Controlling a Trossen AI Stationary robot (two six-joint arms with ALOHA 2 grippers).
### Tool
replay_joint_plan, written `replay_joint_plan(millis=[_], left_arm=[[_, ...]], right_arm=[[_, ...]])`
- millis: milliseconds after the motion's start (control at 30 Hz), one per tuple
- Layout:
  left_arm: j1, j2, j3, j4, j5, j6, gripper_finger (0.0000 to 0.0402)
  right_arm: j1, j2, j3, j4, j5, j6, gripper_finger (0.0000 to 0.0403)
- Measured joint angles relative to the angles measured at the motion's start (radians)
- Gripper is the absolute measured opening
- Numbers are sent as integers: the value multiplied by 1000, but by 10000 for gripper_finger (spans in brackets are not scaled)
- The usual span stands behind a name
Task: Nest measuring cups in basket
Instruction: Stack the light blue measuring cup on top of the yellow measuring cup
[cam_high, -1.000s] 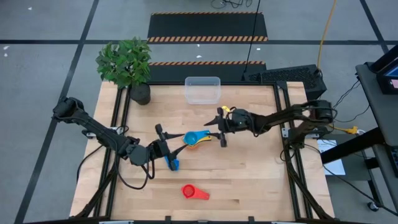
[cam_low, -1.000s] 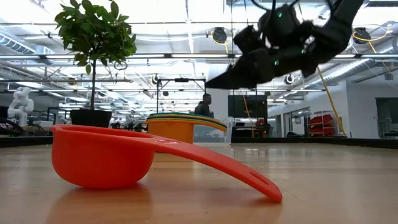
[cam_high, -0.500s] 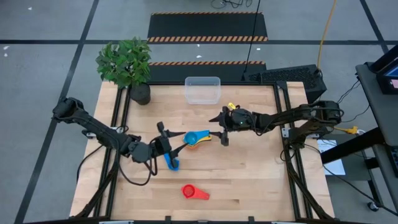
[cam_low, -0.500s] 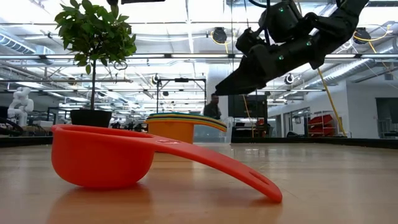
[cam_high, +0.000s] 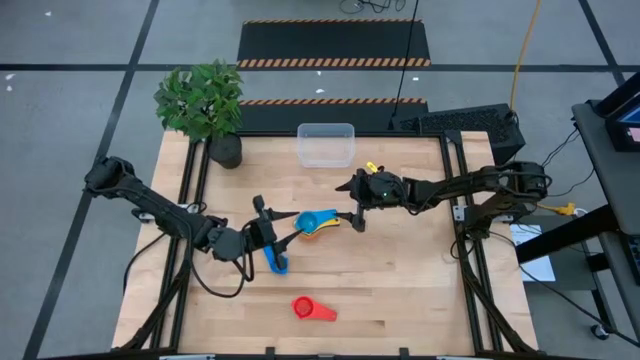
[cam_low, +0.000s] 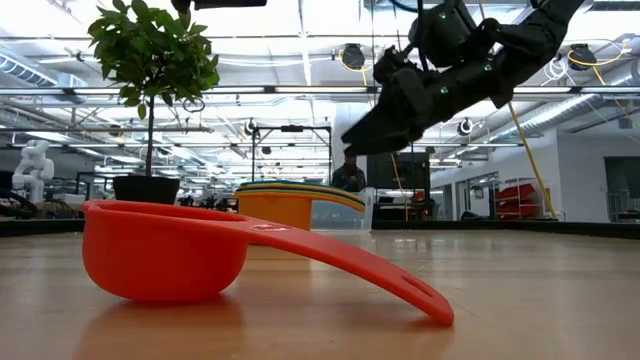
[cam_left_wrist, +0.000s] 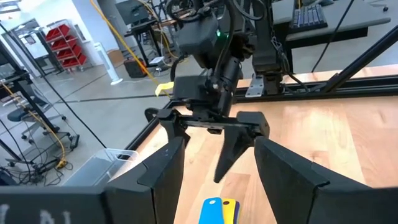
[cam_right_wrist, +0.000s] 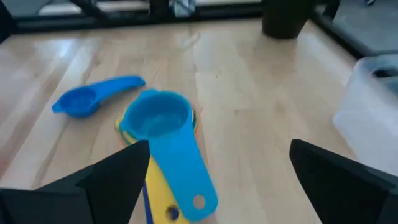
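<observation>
A stack of measuring cups (cam_high: 315, 223), light blue on top (cam_right_wrist: 157, 117) over yellow and orange, stands on the table's middle, handles pointing right. A dark blue cup (cam_high: 275, 261) lies just near-left of it. A red cup (cam_high: 311, 309) lies near the front edge on its bowl and handle tip. The clear basket (cam_high: 326, 145) stands at the far edge. My right gripper (cam_right_wrist: 219, 149) hovers open above the stack's handle ends. My left gripper (cam_left_wrist: 219, 140) hangs open left of the stack, above the table, with nothing between its fingers.
A potted plant (cam_high: 205, 105) stands at the far left corner. Bare wood lies right of the stack and along the near right. In the low view the red cup (cam_low: 180, 250) fills the foreground, and a person stands in the room beyond the table.
My right gripper has rolled and tipped closer to level just above the stack's handles. The stack and the other cups have stayed where they were.
</observation>
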Motion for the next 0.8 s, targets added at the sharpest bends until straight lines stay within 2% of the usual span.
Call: replay_joint_plan(millis=[167,367,567,800], left_arm=[[1,0,0,0,0,2,198],[14,0,0,-2,-1,10,198],[23,0,0,-19,2,8,198],[17,0,0,-27,8,8,198]], right_arm=[[0,16,0,-16,-77,0,382],[0,64,25,-19,-79,-5,382],[15,183,96,-29,-103,-26,382],[27,243,166,-133,-103,-73,382]])
